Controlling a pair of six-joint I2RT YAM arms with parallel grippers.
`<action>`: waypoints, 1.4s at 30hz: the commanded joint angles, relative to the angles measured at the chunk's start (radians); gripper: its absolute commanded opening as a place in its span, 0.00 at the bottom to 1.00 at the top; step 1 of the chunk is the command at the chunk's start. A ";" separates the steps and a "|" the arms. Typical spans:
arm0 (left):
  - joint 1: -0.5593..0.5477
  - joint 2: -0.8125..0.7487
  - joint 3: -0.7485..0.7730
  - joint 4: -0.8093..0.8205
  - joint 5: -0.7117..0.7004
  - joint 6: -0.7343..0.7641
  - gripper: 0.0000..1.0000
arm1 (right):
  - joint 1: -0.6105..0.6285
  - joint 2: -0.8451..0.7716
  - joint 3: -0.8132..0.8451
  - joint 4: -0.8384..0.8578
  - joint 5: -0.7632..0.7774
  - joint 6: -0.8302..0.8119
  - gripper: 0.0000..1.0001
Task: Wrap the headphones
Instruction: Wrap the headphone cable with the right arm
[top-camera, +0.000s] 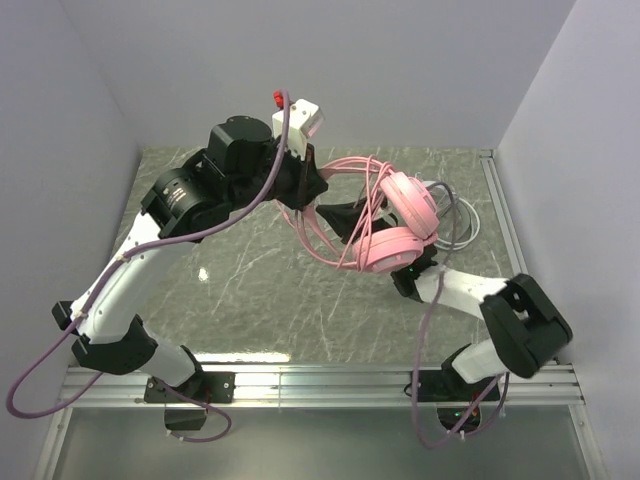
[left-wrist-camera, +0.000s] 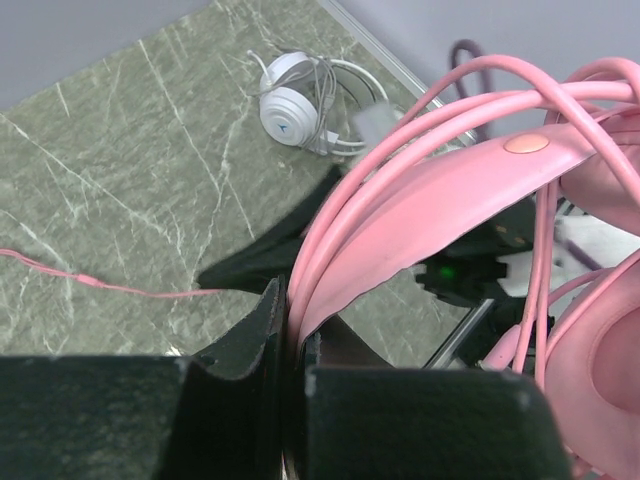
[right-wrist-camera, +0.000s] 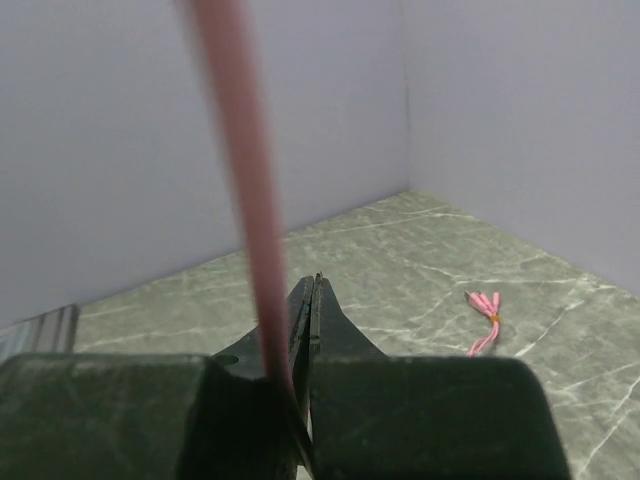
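Observation:
The pink headphones (top-camera: 402, 228) hang above the table's middle, their pink cord (top-camera: 330, 245) looped around them. My left gripper (top-camera: 316, 198) is shut on the pink headband and cord loops (left-wrist-camera: 400, 215); the jaws pinch them (left-wrist-camera: 290, 325). My right gripper (top-camera: 352, 218) reaches in from under the cups, and in the right wrist view its jaws (right-wrist-camera: 315, 290) are shut with the pink cord (right-wrist-camera: 245, 200) running down into them. The white-grey headphones (left-wrist-camera: 295, 105) lie on the table by the right wall, partly hidden in the top view (top-camera: 468, 215).
The cord's pink plug end (right-wrist-camera: 487, 318) lies on the marble table. A thin stretch of pink cord (left-wrist-camera: 100, 284) trails across the table. Grey walls close in the back and both sides. A metal rail (top-camera: 330, 380) runs along the near edge.

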 joint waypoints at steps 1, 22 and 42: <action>-0.003 -0.047 -0.019 0.156 -0.004 -0.063 0.00 | 0.008 -0.117 -0.072 -0.041 -0.042 -0.011 0.00; 0.052 -0.108 -0.330 0.542 -0.239 -0.114 0.00 | 0.170 -0.255 -0.287 -0.195 0.073 0.037 0.00; 0.254 -0.243 -0.704 0.771 -0.263 -0.267 0.00 | 0.313 -0.192 -0.267 -0.311 0.169 0.041 0.00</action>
